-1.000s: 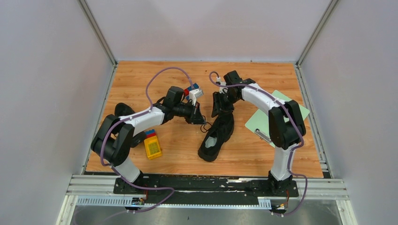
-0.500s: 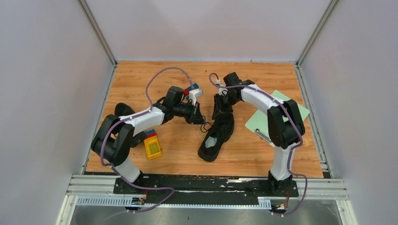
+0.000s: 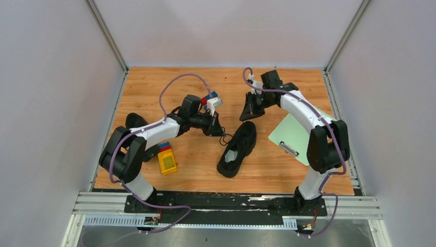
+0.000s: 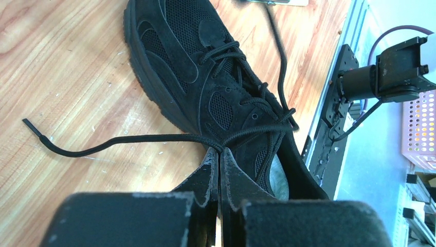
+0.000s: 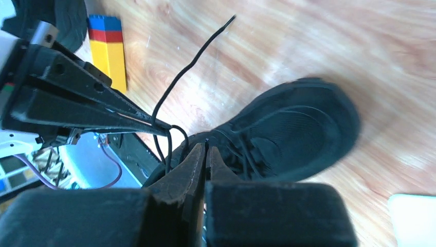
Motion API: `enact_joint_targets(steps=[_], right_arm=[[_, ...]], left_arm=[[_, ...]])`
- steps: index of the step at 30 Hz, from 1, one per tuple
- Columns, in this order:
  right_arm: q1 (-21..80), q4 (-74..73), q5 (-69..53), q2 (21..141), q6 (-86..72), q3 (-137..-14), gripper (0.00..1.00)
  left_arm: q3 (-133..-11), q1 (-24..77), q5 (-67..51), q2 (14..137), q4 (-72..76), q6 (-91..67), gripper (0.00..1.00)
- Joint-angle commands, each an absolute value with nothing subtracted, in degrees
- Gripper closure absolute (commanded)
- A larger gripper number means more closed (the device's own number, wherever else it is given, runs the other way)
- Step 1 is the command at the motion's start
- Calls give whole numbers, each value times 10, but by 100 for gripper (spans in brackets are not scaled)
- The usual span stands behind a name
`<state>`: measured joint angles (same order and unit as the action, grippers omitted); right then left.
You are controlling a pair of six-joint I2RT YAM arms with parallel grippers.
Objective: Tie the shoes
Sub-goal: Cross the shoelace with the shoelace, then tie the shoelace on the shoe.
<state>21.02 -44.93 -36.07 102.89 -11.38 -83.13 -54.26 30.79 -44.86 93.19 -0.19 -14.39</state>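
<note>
Shows shoe (image 3: 237, 149) mid-frame on table (image 3: 195, 154), toe to upper right, left gripper (image 4: 220, 150) fingers clamped on lace (image 4: 128, 139), right gripper (image 5: 205, 146) fingers pressed together on other strand (image 4: 277, 62).

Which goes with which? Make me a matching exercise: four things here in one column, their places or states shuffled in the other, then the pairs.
1. left gripper
2. shoe
3. green clipboard
4. yellow brick toy

A. partly under the right arm
B. shut on a black lace
C. next to the left arm
D. lying mid-table, untied

Pairs: 1-B, 2-D, 3-A, 4-C.
</note>
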Motion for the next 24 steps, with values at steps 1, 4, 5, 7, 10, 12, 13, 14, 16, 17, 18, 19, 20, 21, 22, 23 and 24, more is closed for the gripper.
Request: enact_joint_targets(steps=[1,4,5,7,10,12,13,14,16,17,18,19,20,21,22,23,24], right_arm=[[154,-444,-353,954,-77,-811,100],[120,-448,-341,912,-67,-767,100],[110,-448,-335,897,-64,-754,100],[92,-451,-325,868,-54,-729,100],[76,-455,-310,827,-32,-696,100],[71,-461,-296,801,-15,-679,100],[69,-465,-293,789,-6,-673,100],[68,-471,-291,777,5,-669,100],[68,-492,-288,761,29,-672,100],[68,-504,-284,756,35,-677,100],[69,-518,-280,754,40,-684,100],[69,-531,-274,753,42,-690,100],[68,-542,-269,752,44,-695,100],[68,-547,-266,749,47,-696,100],[69,-548,-264,744,51,-694,100],[68,-547,-264,738,54,-690,100],[68,-547,-265,735,54,-688,100]], left_arm=[[-539,312,-451,900,16,-130,99],[-537,312,-451,895,19,-130,85],[-534,312,-452,893,22,-131,75],[-528,311,-456,889,38,-142,64],[-518,306,-456,889,75,-211,51],[-517,303,-425,898,89,-277,39],[-517,302,-405,905,90,-293,34],[-517,301,-398,909,91,-319,32],[-518,300,-373,916,87,-343,29],[-516,298,-350,916,85,-351,27],[-514,296,-325,915,81,-368,26],[-507,292,-313,912,80,-382,23],[-503,289,-298,910,79,-411,22],[-495,285,-290,910,78,-427,20],[-491,283,-274,911,80,-465,20],[-480,280,-265,910,84,-485,21],[-475,279,-249,909,99,-516,23]])
